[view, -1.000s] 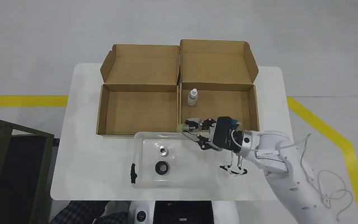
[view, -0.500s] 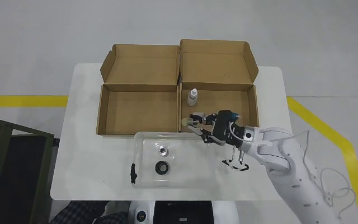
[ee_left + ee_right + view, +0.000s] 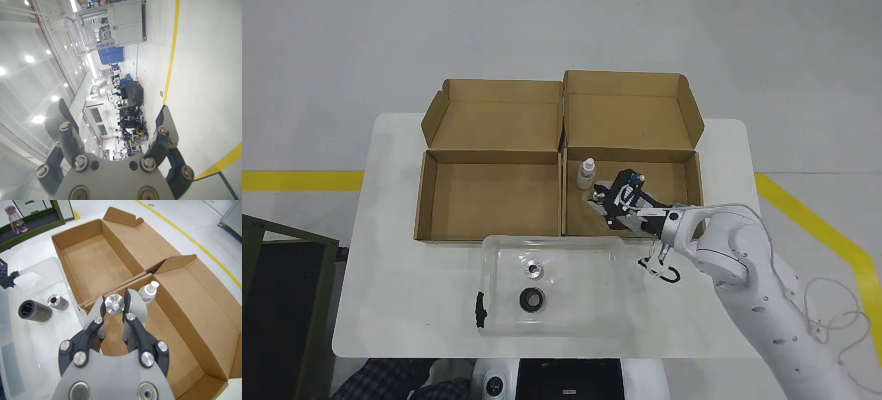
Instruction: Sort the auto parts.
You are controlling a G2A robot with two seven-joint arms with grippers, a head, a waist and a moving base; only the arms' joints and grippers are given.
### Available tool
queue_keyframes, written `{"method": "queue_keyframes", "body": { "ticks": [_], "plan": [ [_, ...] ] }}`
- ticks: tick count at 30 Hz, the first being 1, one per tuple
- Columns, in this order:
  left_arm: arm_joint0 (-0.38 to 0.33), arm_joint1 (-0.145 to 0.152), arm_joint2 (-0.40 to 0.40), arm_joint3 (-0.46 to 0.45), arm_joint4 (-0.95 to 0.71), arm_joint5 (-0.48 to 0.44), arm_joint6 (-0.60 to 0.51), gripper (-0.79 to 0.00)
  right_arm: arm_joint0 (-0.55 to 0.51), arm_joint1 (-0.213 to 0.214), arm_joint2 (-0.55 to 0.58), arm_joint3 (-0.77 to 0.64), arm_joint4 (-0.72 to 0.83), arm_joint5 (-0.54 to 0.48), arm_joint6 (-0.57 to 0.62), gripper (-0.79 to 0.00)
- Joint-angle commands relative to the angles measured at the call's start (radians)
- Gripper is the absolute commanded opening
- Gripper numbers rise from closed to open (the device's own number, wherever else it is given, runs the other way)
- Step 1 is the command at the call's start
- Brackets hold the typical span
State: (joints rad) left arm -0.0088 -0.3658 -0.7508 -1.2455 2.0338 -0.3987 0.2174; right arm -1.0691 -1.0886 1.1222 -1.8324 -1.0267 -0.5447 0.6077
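Observation:
My right gripper [image 3: 114, 306] is shut on a shiny round metal part [image 3: 114, 307] and hangs over the near left corner of the right cardboard box [image 3: 191, 306]; in the top view the gripper [image 3: 614, 200] sits inside that box [image 3: 687, 205], beside a small white spray bottle [image 3: 586, 173]. In the clear plastic tray [image 3: 492, 300] lie a dark cylindrical bushing [image 3: 532, 298] and a smaller silver sleeve [image 3: 532, 270]; the right wrist view has the bushing [image 3: 35, 311] and the sleeve [image 3: 57, 302] too. My left gripper [image 3: 113, 117] is open, pointing off at the room.
The left cardboard box [image 3: 492, 195] stands open with nothing in it, both lids folded back. A black jagged piece [image 3: 480, 308] lies at the tray's left edge. The white table [image 3: 387, 250] has bare room left and right of the boxes.
My right gripper carried the metal part from above the tray's far right corner up into the right box, toward the spray bottle.

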Motion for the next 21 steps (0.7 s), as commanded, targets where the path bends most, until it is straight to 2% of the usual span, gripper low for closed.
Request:
{"method": "queue_keyframes", "body": {
  "ticks": [1,9,21],
  "plan": [
    [0.000,0.000,0.000,0.000,0.000,0.000,0.000,0.000,0.029,-0.004,-0.022,0.026,-0.003,0.017,0.043,-0.785],
    [0.000,0.000,0.000,0.000,0.000,0.000,0.000,0.000,0.117,-0.023,-0.097,0.115,-0.026,0.064,0.119,-0.785],
    [0.000,0.000,0.000,0.000,0.000,0.000,0.000,0.000,0.191,-0.049,-0.197,0.211,-0.089,0.124,0.241,-0.785]
  ]
}}
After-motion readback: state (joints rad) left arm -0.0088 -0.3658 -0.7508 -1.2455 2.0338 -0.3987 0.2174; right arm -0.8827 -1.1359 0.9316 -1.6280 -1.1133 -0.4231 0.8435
